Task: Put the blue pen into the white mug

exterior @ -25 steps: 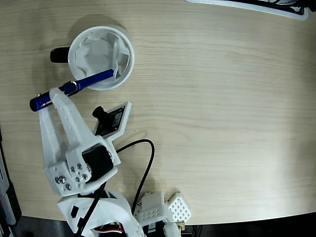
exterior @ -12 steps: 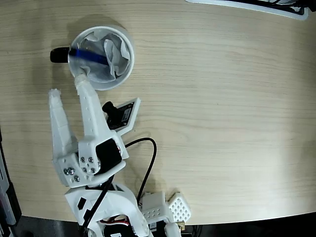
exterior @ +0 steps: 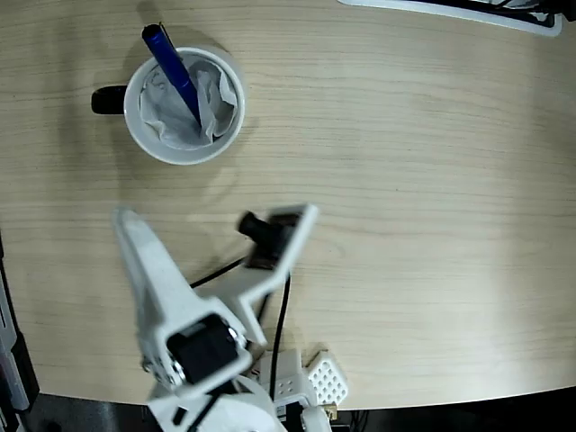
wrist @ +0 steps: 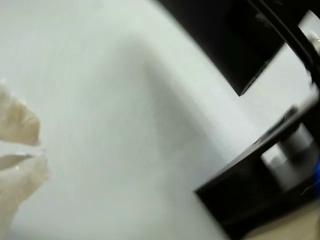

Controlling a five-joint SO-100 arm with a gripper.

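Observation:
The white mug (exterior: pixel 144 135) with its black handle (exterior: pixel 108 99) stands at the upper left of the fixed view, lined with crumpled tissue. The blue pen (exterior: pixel 171 67) stands in it, tip down in the tissue and its dark end leaning over the far-left rim. My gripper (exterior: pixel 124 219) has drawn back well below the mug and holds nothing; only one white finger outline shows there. In the blurred wrist view the two pale fingertips (wrist: pixel 20 125) sit almost together at the left edge, so the gripper (wrist: pixel 25 151) looks shut.
A black cable (exterior: pixel 279 315) loops beside the arm's base at the bottom. A white perforated part (exterior: pixel 324 380) lies at the table's front edge. A dark-edged white object (exterior: pixel 450 9) sits at the top right. The wrist view shows a pale wall and dark furniture (wrist: pixel 235 45).
The pen went from lying across the mug's rim in my grip to standing loose inside the mug. The arm let go and pulled back down-right; the fingers came together.

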